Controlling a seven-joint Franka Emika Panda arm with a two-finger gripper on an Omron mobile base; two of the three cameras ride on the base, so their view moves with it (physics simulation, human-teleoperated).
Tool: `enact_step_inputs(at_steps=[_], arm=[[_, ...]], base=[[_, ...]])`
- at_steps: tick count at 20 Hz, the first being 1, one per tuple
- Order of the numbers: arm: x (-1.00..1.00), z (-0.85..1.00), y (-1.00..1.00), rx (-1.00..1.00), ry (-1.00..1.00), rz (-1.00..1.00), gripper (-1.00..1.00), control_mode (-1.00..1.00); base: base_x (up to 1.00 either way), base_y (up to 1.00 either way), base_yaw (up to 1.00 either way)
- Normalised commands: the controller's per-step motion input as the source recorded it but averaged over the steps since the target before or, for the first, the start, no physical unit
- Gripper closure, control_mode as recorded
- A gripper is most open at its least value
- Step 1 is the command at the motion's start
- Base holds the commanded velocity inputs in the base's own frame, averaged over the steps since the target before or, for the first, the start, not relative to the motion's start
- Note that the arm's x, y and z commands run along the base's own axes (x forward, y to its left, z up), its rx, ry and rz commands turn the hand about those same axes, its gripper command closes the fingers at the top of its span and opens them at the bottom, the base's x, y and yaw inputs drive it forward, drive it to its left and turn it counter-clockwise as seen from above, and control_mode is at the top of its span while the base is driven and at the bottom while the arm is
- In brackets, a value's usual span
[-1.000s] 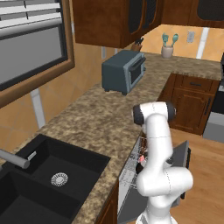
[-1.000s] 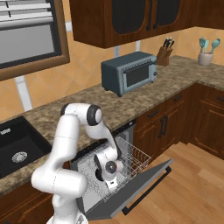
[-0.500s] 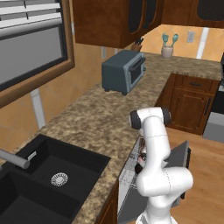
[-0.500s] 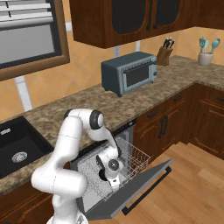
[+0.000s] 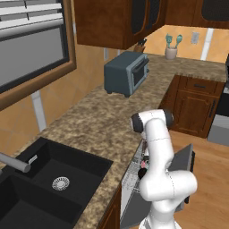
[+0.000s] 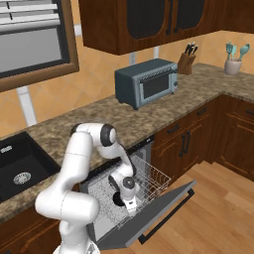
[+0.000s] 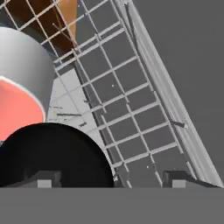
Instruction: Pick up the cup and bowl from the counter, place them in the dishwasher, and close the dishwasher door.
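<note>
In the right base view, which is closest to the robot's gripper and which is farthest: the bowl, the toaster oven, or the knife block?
1. Bowl: in the dishwasher rack, right beside the gripper.
2. Toaster oven: up on the counter, behind the rack.
3. Knife block: farther along the counter, toward the corner.

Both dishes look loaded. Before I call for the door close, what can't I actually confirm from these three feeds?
- Bowl: the bottom edge hides whether it rests on the rack or touches a finger.
- Cup: cut by the left edge.
- Dishwasher door: the arm covers the rack in the left base view.
</note>
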Motion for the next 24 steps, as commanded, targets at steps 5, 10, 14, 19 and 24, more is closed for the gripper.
enact_step_inputs(at_steps=[5,10,14,19,24], arm=[[-0.91,1.0,-0.85,0.22,-0.31,0.01,-1.0,-1.0],[-0.44,1.0,-0.88,0.28,-0.18,0.04,-1.0,-1.0],[-0.08,1.0,-0.96,0.31,-0.03,0.06,-1.0,-1.0],[0.02,1.0,-0.9,0.29,0.0,0.06,-1.0,-1.0],[0.0,0.49,-1.0,0.19,0.0,0.05,-1.0,-1.0]], base=[[0.0,0.0,0.0],[0.0,0.0,0.0],[0.0,0.0,0.0],[0.0,0.0,0.0],[0.0,0.0,0.0]])
